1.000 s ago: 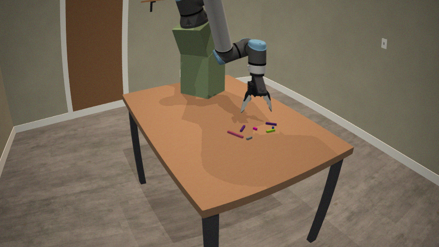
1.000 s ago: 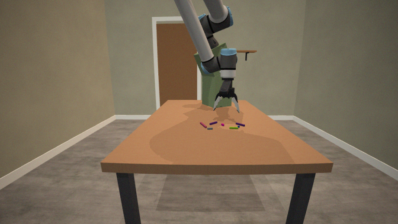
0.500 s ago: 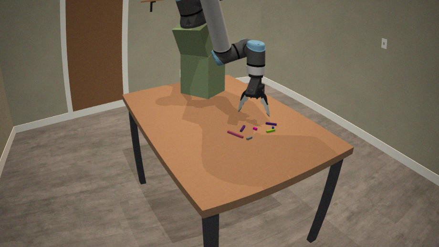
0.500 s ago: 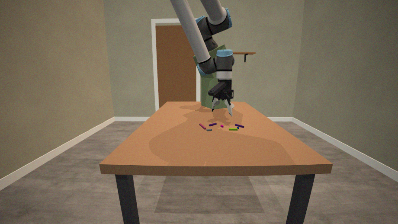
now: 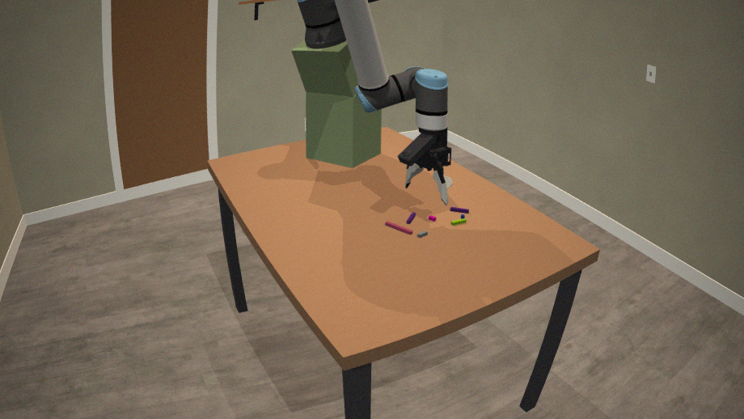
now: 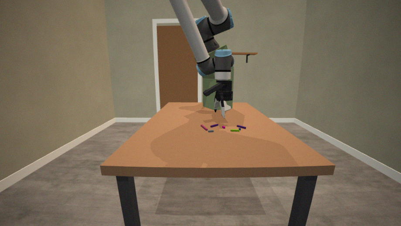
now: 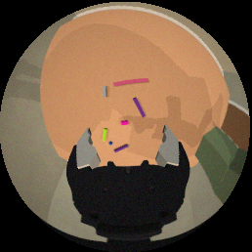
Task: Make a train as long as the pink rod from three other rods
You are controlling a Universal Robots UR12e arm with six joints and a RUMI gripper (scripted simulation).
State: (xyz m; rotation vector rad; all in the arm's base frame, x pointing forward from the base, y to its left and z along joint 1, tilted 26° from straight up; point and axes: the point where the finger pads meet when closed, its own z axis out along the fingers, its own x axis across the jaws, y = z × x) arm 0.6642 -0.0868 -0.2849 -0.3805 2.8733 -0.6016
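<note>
Starting up front w/ the table (image 5: pixel 291 249) (image 6: pixel 224 171) (image 7: pixel 73 59), seen from the ext. view. Next, finding the grey rod (image 5: pixel 422 234) (image 6: pixel 210 131) (image 7: pixel 105 91) lying flat nr one end of the pink rod (image 5: pixel 399 227) (image 6: pixel 204 127) (image 7: pixel 131 82). Over on the view's R, spotting the lime rod (image 5: pixel 458 222) (image 6: pixel 234 130) (image 7: pixel 105 135), then the tiny blue rod (image 5: pixel 462 216) (image 6: pixel 239 129) (image 7: pixel 110 143) sitting btwn it & a purple rod (image 5: pixel 458 209) (image 6: pixel 241 127) (image 7: pixel 121 147). Seeing the magenta rod (image 5: pixel 432 218) (image 6: pixel 223 127) (image 7: pixel 124 122) lying approx. mid-group, w/ another purple rod (image 5: pixel 411 217) (image 6: pixel 214 125) (image 7: pixel 139 107) slanting btwn it & the pink one. Farther back, viewing the gripper (image 5: pixel 426 194) (image 6: pixel 219 114) (image 7: pixel 126 127) hovering above the tabletop, jaws standing wide open. Beyond, noting the green pedestal (image 5: pixel 330 129) (image 6: pixel 208 95) (image 7: pixel 217 156) standing at the table's far end; behind that, seeing a brown door (image 5: pixel 158 93) (image 6: pixel 176 67) & a wall shelf (image 6: pixel 244 53).
</note>
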